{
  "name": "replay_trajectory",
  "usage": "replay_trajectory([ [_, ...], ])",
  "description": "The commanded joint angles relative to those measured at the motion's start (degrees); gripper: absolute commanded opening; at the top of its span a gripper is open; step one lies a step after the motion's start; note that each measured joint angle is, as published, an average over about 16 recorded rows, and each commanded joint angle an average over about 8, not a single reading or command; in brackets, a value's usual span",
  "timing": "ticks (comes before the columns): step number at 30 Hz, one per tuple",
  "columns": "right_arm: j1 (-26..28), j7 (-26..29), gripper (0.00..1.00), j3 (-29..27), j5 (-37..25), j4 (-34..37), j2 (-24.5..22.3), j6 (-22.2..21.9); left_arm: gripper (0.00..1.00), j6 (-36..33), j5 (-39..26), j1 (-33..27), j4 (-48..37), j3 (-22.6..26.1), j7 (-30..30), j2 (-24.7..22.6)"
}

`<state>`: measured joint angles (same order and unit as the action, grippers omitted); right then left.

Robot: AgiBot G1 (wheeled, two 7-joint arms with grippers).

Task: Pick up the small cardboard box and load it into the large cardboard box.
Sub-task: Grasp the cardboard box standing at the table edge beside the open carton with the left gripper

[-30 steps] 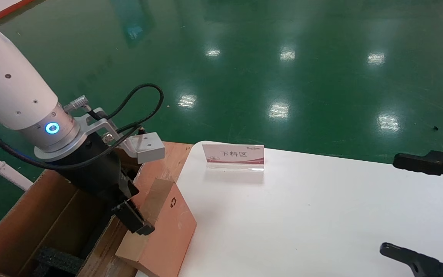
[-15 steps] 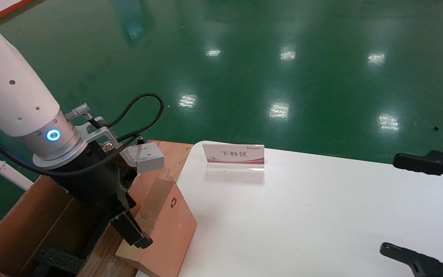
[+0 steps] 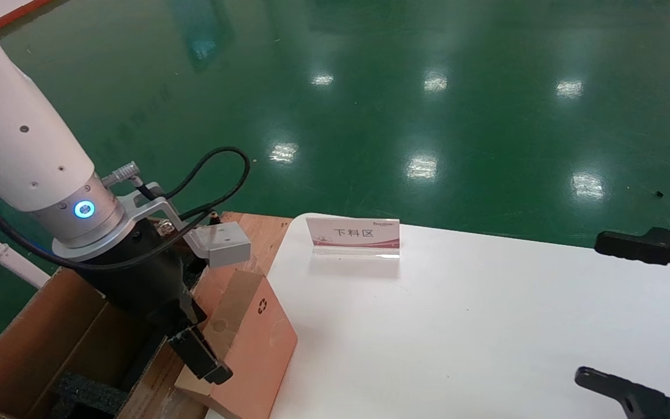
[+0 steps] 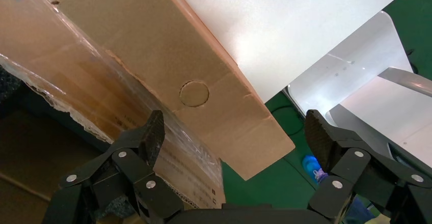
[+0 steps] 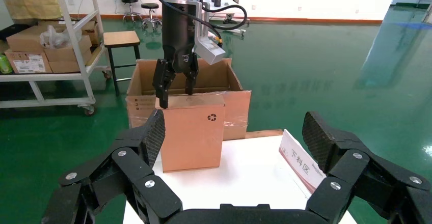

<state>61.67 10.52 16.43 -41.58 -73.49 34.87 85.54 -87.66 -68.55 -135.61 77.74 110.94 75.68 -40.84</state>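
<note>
My left end effector (image 3: 195,343) hangs over the seam where the small cardboard box (image 3: 253,349) meets the large cardboard box (image 3: 32,349). Its fingers are spread apart and they hold nothing. In the left wrist view the two fingertips (image 4: 153,132) stand on either side of the upper edge of the small cardboard box (image 4: 153,46), with free space between them and the carton. In the right wrist view my left end effector (image 5: 176,89) points straight down, just above the top of the small cardboard box (image 5: 192,135).

The small cardboard box rests at the left edge of the white worktop (image 3: 457,326), upright, beside the large cardboard box (image 4: 76,96). Its round punched hole (image 4: 194,93) faces my left wrist camera, and the black recycling mark (image 3: 262,306) is on the face that looks toward my head. It is not inside the large cardboard box.

The large cardboard box stands on a wooden surface (image 3: 370,87) beside the worktop, open at the top, with a black foam piece (image 3: 88,396) inside near the bottom.

My right end effector (image 3: 649,326) is parked over the right side of the worktop, well apart from both boxes, and its fingers are wide open and empty. A small sign with red print (image 3: 352,234) stands near the far edge of the worktop.
</note>
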Motion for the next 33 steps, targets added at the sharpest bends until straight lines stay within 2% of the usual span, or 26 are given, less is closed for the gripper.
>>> replay_trajectory([
  [1,0.0,0.0,1.0,0.0,0.0,0.0,0.0,0.0,1.0,0.0,0.1,-0.3,0.0,0.3,0.3,-0.2],
  [33,0.0,-0.1,1.0,0.1,0.1,0.1,0.0,0.0,1.0,0.6,1.5,-0.8,-1.7,2.1,-0.5,-0.5],
])
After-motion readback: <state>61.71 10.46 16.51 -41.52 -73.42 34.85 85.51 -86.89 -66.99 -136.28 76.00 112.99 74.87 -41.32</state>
